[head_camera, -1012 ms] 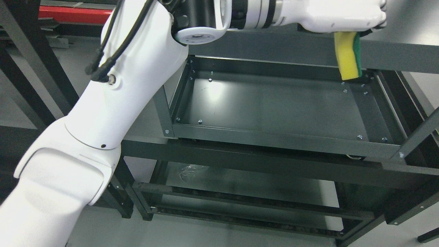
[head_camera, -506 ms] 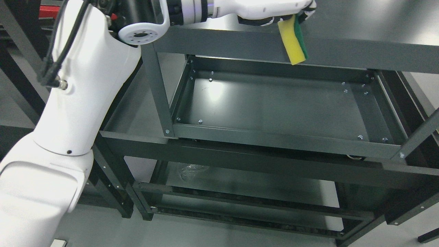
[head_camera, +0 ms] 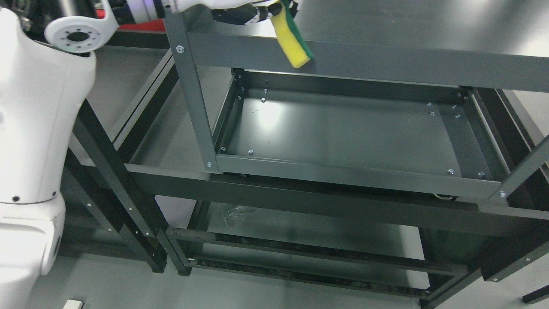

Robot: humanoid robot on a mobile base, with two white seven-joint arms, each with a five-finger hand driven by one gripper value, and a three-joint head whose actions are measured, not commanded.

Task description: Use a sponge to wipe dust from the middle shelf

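Observation:
At the top edge of the head view my left hand [head_camera: 253, 10] is shut on a yellow sponge [head_camera: 292, 40] with a green scouring back. The sponge hangs down in front of the top shelf's front rail [head_camera: 386, 62], tilted with its lower end to the right. Below it lies the dark grey middle shelf [head_camera: 343, 133], a shallow tray with a bright light reflection near its back left corner; nothing touches it. My left arm [head_camera: 34, 128] rises along the left edge. Most of the hand is cut off by the picture's top edge.
The top shelf surface [head_camera: 407, 25] spans the upper right. A grey upright post [head_camera: 193, 103] stands at the rack's front left. A lower shelf [head_camera: 309, 231] shows beneath. A second dark rack [head_camera: 111, 163] stands to the left. Grey floor lies below.
My left hand has carried the sponge leftward along the top rail, from the right end to left of the middle. The arm has swung out to the left edge.

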